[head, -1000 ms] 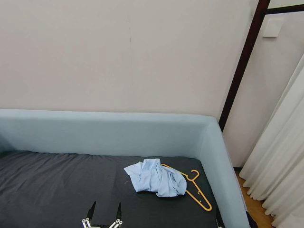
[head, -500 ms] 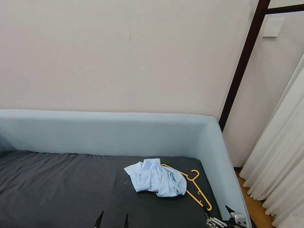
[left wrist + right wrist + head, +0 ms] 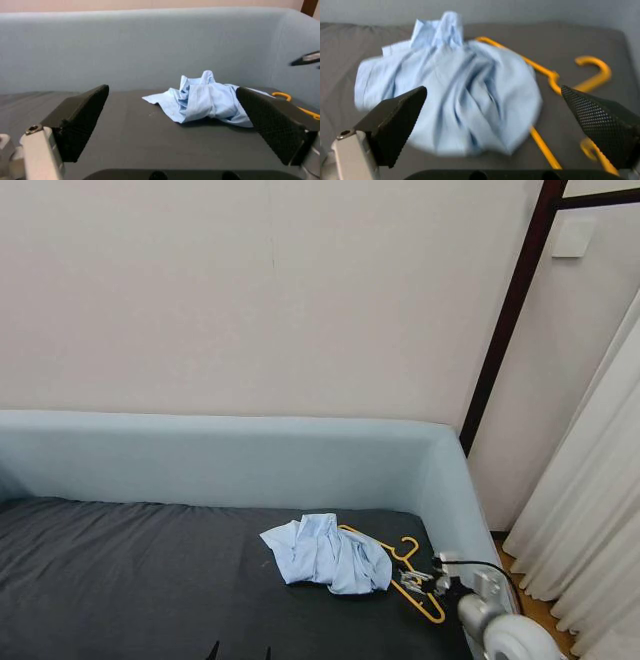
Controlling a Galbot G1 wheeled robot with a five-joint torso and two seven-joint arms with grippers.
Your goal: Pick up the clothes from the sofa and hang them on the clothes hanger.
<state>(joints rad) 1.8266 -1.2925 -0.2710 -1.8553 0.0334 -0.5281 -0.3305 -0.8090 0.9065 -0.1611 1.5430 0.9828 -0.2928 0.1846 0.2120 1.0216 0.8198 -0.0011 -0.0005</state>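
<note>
Standing by the sofa (image 3: 230, 460), you notice its pale blue armrest (image 3: 450, 490) closing off one side. The backrest (image 3: 125, 45) walls in the rear. Away from the armrest the dark seat (image 3: 110, 570) runs long and bare, so there is plenty of room to move on that side.

The shirt (image 3: 328, 552) lies on the seat near the armrest, short of the backrest. It is light blue and crumpled into a low heap of soft folds, with the collar poking up on the backrest side. Between it and the armrest lies the orange hanger (image 3: 428, 598), flat on the seat. One end is tucked under the cloth and its hook curls just beside the armrest, which leaves that gap tight.

The right hand (image 3: 493, 88) hangs over the hanger, close beside the armrest and facing the shirt. Its black ribbed fingers (image 3: 395, 123) are spread wide with nothing between them.

The left hand (image 3: 172, 88) sits low at the front of the seat, farther from the armrest than the shirt. It is likewise splayed wide and empty. Beyond the armrest hangs a white curtain (image 3: 590, 510).
</note>
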